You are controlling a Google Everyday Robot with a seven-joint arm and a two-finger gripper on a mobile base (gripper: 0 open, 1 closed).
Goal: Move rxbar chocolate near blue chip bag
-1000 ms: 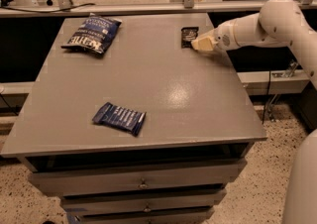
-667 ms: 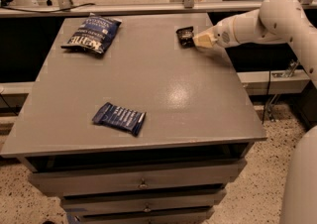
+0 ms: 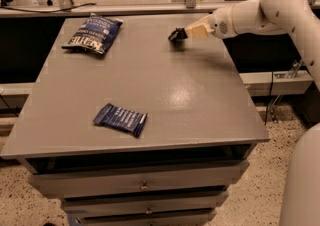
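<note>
The rxbar chocolate (image 3: 176, 34) is a small dark bar held at the tip of my gripper (image 3: 182, 34), lifted a little above the grey table (image 3: 165, 95) near its far edge, right of centre. My gripper comes in from the right on the white arm (image 3: 250, 15) and is shut on the bar. The blue chip bag (image 3: 93, 34), navy with white lettering, lies at the table's far left corner, well left of the gripper.
A small flat blue bar wrapper (image 3: 120, 119) lies near the table's front left. Drawers (image 3: 145, 185) sit below the tabletop. A rail and posts (image 3: 190, 0) run behind the far edge.
My gripper has moved left along the far edge with the dark bar in it, away from the right corner and toward the chip bag. The bag and blue wrapper have not moved.
</note>
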